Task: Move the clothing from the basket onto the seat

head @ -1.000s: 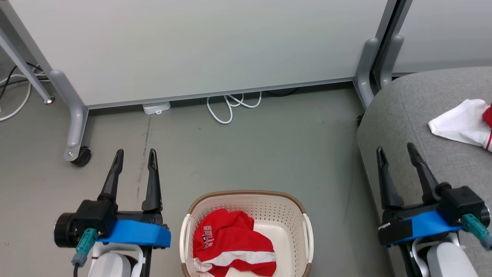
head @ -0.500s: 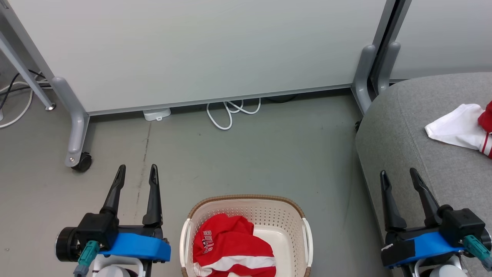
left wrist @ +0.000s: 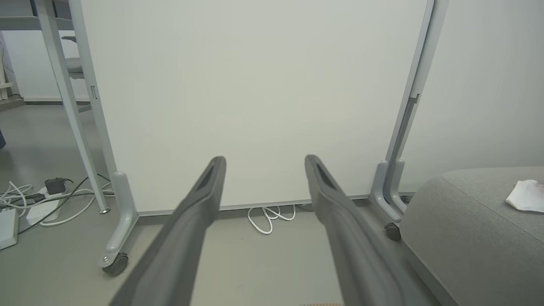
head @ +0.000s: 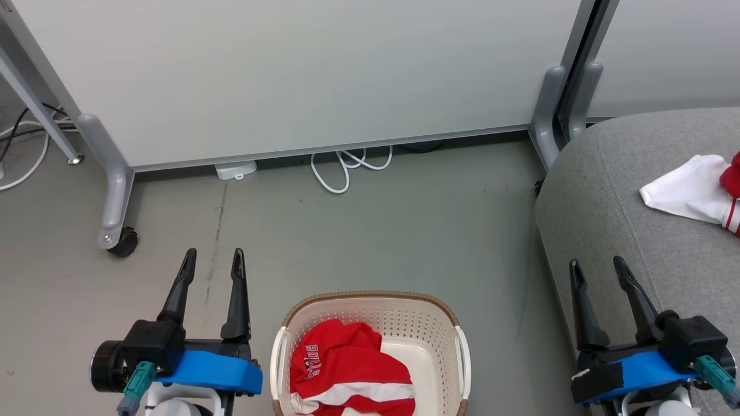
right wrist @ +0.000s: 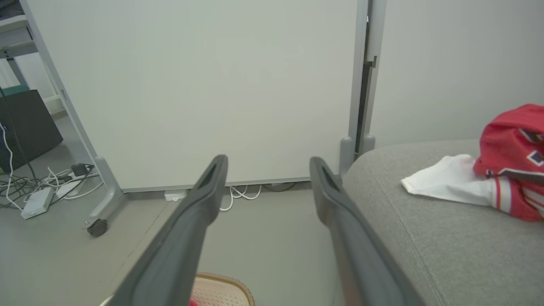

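Basket (head: 371,295) nearest, on the floor (head: 404,231); near end cut off, so long axis cannot be told. Red jersey (head: 347,370) bunched in the basket's left half, lettering running near-to-far. Left claw (head: 213,254) left of the basket, right claw (head: 595,263) right of it: both spread wide, empty, fingers pointing away. Seat (head: 607,231) right of the basket, rounded edge facing it, carrying white and red clothing (head: 688,188). Bare floor beyond the basket reaches the partition panel (head: 318,75).

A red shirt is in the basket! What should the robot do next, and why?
Probably swing the left gripper over the basket and down toward the red jersey. It is open, holds nothing, and the jersey lies on the basket's left side, nearest it.
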